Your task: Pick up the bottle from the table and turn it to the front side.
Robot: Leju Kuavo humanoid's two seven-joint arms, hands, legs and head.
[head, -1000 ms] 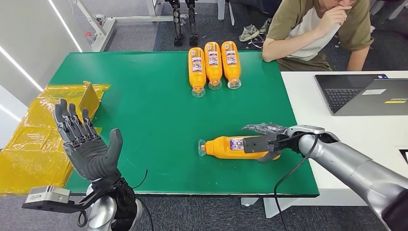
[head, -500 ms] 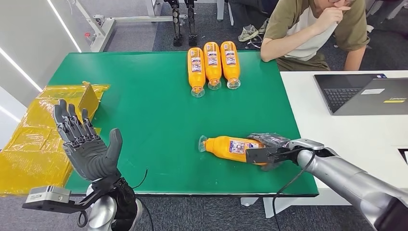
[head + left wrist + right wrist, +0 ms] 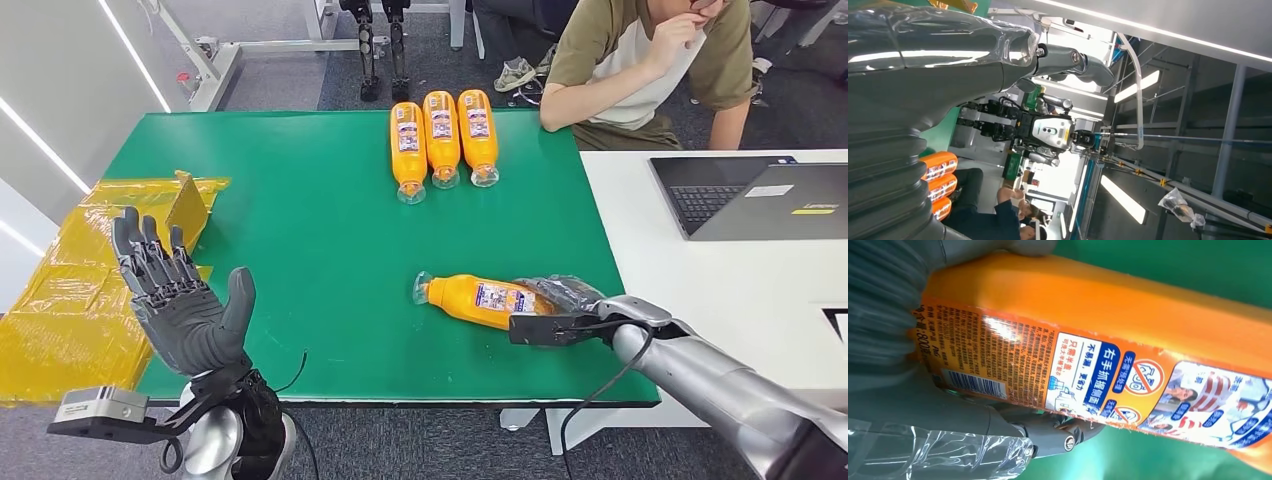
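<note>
An orange bottle (image 3: 480,299) lies on its side on the green table (image 3: 310,250), clear cap toward the left, its printed label facing up. My right hand (image 3: 560,305) grips its base end, fingers wrapped round it. In the right wrist view the bottle (image 3: 1108,340) shows its back label with a barcode, and my thumb (image 3: 1043,432) presses over its top edge. My left hand (image 3: 180,300) is held up open over the table's near left corner, palm forward, with nothing in it.
Three more orange bottles (image 3: 441,135) lie side by side at the table's far edge. Yellow packaging (image 3: 90,270) lies left of the table. A person (image 3: 650,60) sits behind the far right corner. A laptop (image 3: 760,195) stands on the white desk (image 3: 700,280) at the right.
My right hand has closed on the bottle's base and moved lower. The bottle has swung so that its base lies nearer me and its label still faces up. The left hand has stayed still.
</note>
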